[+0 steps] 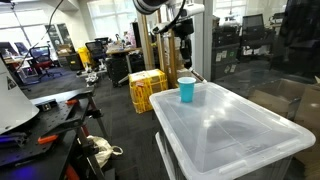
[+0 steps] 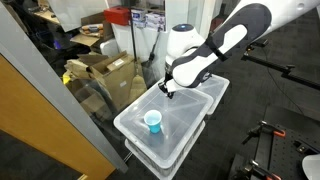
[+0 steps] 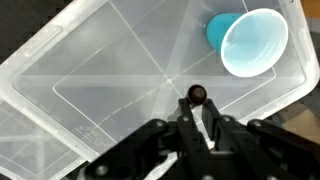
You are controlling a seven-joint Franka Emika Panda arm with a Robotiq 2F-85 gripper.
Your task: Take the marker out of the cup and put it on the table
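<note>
Lab clutter rings the scene, with a yellow crate [image 1: 146, 90] on the floor and cardboard boxes [image 2: 105, 70] behind glass. The work happens on the lid of a clear plastic storage bin, which carries only the cup [image 1: 187, 91].

The cup stands upright near one corner of the lid [image 2: 195, 98] in both exterior views. From the wrist view its light-blue inside [image 3: 250, 42] looks empty, so the lift-out step appears to be done.

The marker [image 3: 195, 96] is pinched in the end effector [image 3: 197, 112]. It shows end-on as a small dark, reddish disc between the two fingers, pointing down at the lid [image 3: 90, 85]. It hangs near the centre, where the moulded ribs cross, and well apart from the cup.

That spot makes sense. It is flat and far from the raised rim, and the cup is too far off to be knocked.

In the exterior views the end effector [image 2: 168, 92] hangs well above the middle of the lid. The marker's tip does not touch the surface.

A nearly upright grip suits pulling a thin pen from a narrow cup, but the pen would likely topple and roll on release. Lowering it close to the surface and tilting it before the fingers part would probably limit that. The raised rim should stop any stray roll.
</note>
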